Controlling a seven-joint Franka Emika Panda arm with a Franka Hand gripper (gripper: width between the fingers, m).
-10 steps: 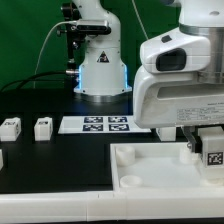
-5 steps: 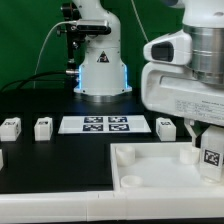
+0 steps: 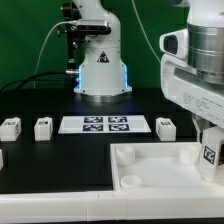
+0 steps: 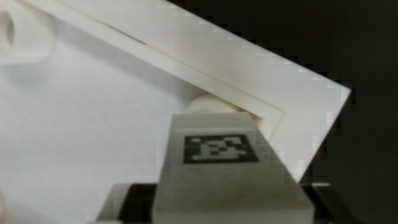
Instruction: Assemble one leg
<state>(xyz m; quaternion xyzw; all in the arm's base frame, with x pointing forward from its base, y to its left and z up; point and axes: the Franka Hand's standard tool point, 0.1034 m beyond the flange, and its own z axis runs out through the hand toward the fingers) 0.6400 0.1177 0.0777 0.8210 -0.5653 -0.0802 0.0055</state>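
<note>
My gripper (image 3: 212, 158) is shut on a leg (image 3: 213, 152), a small white block with a black-and-white tag facing the camera. It holds the leg at the near right corner of the large white tray-like piece (image 3: 150, 166). In the wrist view the leg (image 4: 222, 150) runs from between the dark fingers (image 4: 143, 204) out to the tray's corner (image 4: 294, 100), and its tip hides the corner socket. I cannot tell whether the leg touches the tray. Another round socket (image 4: 18, 35) shows at the picture's edge.
Three loose legs stand on the black table: two at the exterior view's left (image 3: 10, 127) (image 3: 43, 127) and one behind the tray (image 3: 166, 126). The marker board (image 3: 105, 124) lies in the middle. My own base (image 3: 100, 70) stands at the back.
The arm has moved toward the exterior view's right with the leg in the gripper, uncovering the loose leg behind the tray.
</note>
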